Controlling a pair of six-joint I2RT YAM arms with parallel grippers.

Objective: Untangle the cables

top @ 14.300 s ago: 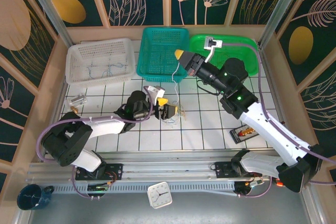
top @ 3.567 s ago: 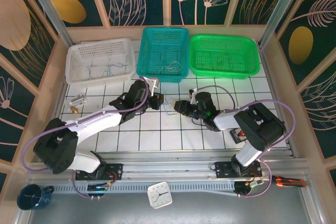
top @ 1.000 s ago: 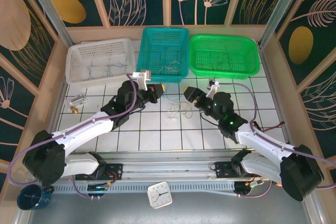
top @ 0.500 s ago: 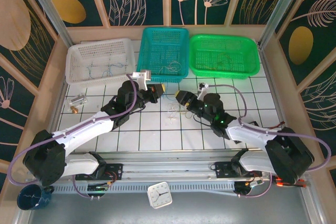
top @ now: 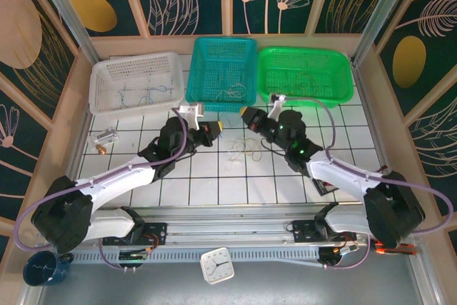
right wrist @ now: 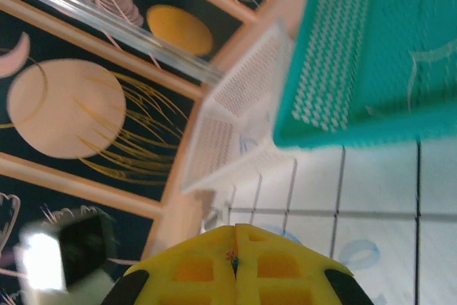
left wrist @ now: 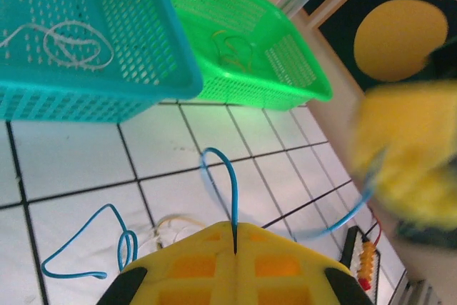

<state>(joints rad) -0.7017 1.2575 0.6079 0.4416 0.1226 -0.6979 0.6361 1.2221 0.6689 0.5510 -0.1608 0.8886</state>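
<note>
Pinching the blue cable point(left wrist: 233, 191) between closed fingers, the left gripper point(left wrist: 235, 228) sits just in front of the teal basket point(top: 214, 101). The strand arches up, then runs sideways, parallel to that basket's front wall, toward the right gripper point(top: 245, 113). The right gripper's fingers are also closed; whether they clamp this strand cannot be told. A separating pull would likely follow this axis. Other cables point(top: 243, 152) lie on the tiles nearer the arm bases. The teal basket holds whitish wire point(left wrist: 71, 39); the green basket point(top: 321, 99) right of it holds yellowish wire point(left wrist: 232, 48); the white basket point(top: 132, 107) left of it holds bluish strands point(top: 146, 94).
</note>
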